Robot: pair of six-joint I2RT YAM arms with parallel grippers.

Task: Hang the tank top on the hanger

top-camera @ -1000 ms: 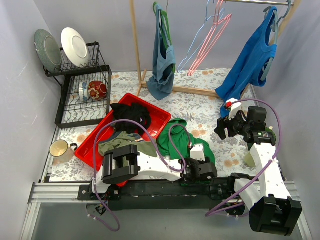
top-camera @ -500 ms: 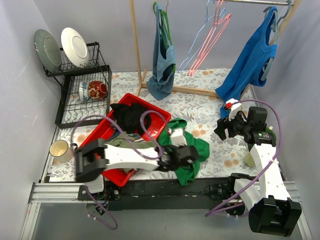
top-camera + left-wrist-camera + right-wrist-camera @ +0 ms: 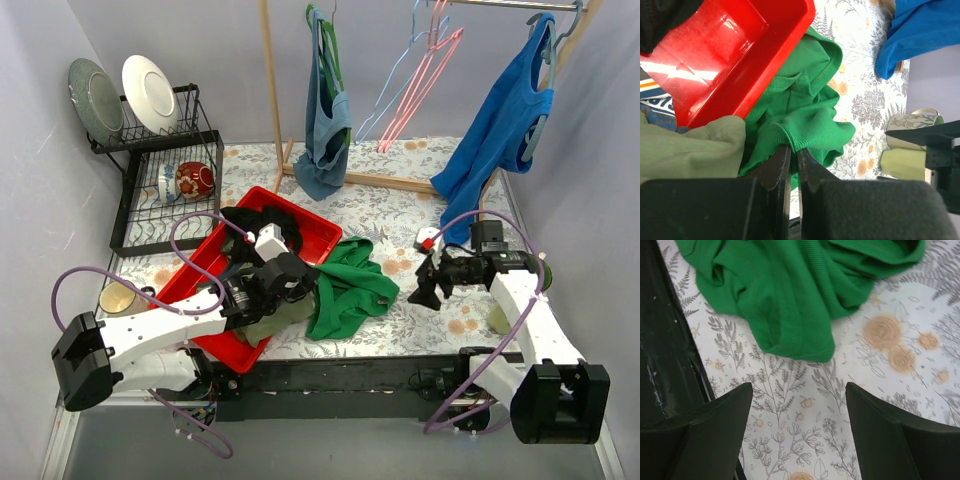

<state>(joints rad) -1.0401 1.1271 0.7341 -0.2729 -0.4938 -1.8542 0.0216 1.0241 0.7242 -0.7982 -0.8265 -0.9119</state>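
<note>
The bright green tank top [image 3: 350, 285] lies crumpled on the flowered table beside the red tray [image 3: 310, 235]. My left gripper [image 3: 305, 292] is shut on a ribbed hem of the tank top [image 3: 805, 110], with both jaws pinching the fabric [image 3: 794, 150]. My right gripper [image 3: 420, 283] is open and empty, hovering over the table just right of the tank top [image 3: 790, 285], its fingers [image 3: 715, 425] wide apart. The light-blue hanger [image 3: 398, 75] hangs empty on the back rail next to a pink hanger [image 3: 430, 80].
The red tray holds a black garment [image 3: 260, 228] and an olive one [image 3: 268, 322]. A royal blue top [image 3: 505, 120] and a blue-grey garment [image 3: 328, 125] hang on the rail. A dish rack [image 3: 165, 190] stands back left, a mug [image 3: 120, 298] near left, and a pale green cup [image 3: 498, 318] far right.
My left arm has swung left toward the tray, dragging the tank top with it and leaving it crumpled. My right gripper has moved left and lower, toward the tank top.
</note>
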